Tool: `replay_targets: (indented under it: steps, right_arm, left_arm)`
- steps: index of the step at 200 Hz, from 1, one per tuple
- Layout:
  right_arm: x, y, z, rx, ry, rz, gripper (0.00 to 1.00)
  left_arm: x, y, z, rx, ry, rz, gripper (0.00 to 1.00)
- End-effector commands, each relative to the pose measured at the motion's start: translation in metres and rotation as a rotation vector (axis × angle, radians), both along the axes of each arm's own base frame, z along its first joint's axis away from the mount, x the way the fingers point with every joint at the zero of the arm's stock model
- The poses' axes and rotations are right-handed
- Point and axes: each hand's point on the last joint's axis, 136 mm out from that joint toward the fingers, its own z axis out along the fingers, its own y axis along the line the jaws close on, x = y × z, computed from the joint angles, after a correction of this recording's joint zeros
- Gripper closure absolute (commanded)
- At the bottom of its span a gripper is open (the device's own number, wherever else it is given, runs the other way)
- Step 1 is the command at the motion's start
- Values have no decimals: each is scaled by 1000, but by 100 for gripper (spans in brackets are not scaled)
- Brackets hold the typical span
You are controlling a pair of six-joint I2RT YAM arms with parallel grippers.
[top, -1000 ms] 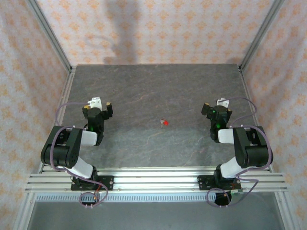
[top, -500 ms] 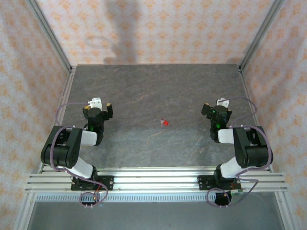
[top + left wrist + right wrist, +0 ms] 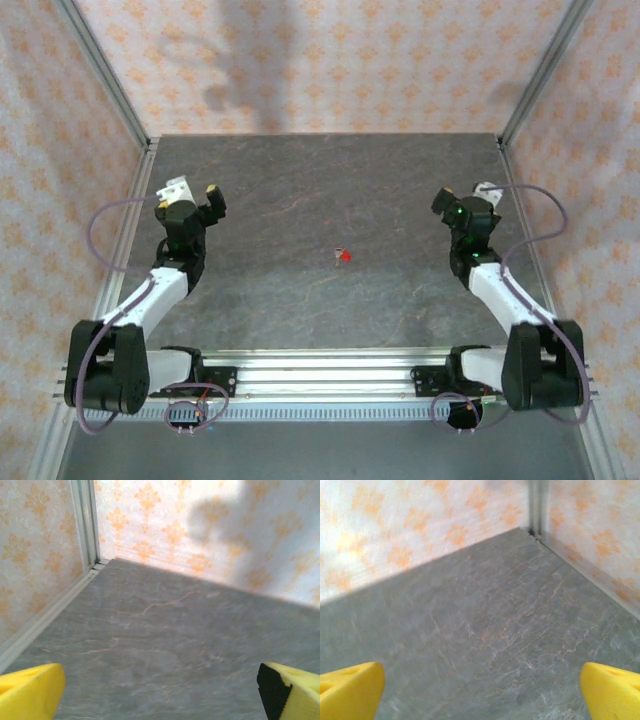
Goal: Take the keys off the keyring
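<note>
Left gripper [image 3: 189, 195]: jaws wide, holding nothing; well to the left of the keyring [image 3: 346, 257] and a little beyond it.
Right gripper [image 3: 466, 194]: jaws wide too, nothing held; well to the right of the keyring, also a little beyond it.
Keyring: small red piece lying flat on the table [image 3: 300, 170], untouched, between the two grippers.
Keys [image 3: 338, 251]: a pale silvery speck touching the keyring on its left; too small to tell how many.
Risk, shoving: the fingers are far bigger than the bundle, so a descent beside the keyring would likely push it along the table instead of pinching it.
Risk, wrong grip: if both grippers close on the keyring and none on the keys, nothing can be worked off.
Risk, slip: thin flat metal may slide out from under soft fingertips.
Change, arms: both were folded near their bases a second ago; now they are stretched out, with the grippers farther from the keyring.
Change, keyring: none.
</note>
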Motion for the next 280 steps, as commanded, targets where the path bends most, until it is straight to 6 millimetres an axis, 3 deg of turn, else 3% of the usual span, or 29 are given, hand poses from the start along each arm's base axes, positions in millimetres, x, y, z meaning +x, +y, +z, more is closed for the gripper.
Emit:
replay_targets:
  steps: [1,14,22,54,62,96,119,145,175,208,212,231,280]
  right_arm:
    - [-27,-8,1,220,52,-129,0]
    - [-28,9,7,298,53,-52,9]
    - [-31,20,9,347,65,-1,14]
    - [-49,70,10,469,206,247,47]
    - [-56,76,9,488,226,276,49]
    - [-91,88,-8,519,315,329,55]
    - [-111,95,-24,552,380,353,57]
    - [-125,103,-37,609,412,376,54]
    - [-136,107,-44,636,410,386,53]
    - [-141,111,-52,649,432,402,52]
    - [-141,110,-54,646,435,401,52]
    - [-142,110,-55,640,440,404,52]
    - [-140,110,-61,632,455,402,49]
  left_arm:
    - [-7,-14,-14,-327,-1,-36,0]
    - [-1,-38,-6,-406,-24,-161,1]
    - [1,-51,-7,-465,7,-214,8]
    - [-2,-119,-23,-449,256,-408,69]
    - [-4,-133,-29,-425,302,-447,75]
    - [-11,-188,-53,-432,428,-565,76]
    - [-15,-228,-69,-376,521,-636,70]
    - [-15,-268,-87,-274,623,-684,62]
    - [-10,-308,-102,-161,715,-727,60]
    - [-2,-334,-117,-47,794,-731,62]
    - [-2,-336,-129,-35,825,-726,64]
    - [1,-345,-142,-3,876,-725,67]
    - [4,-362,-161,148,946,-702,60]
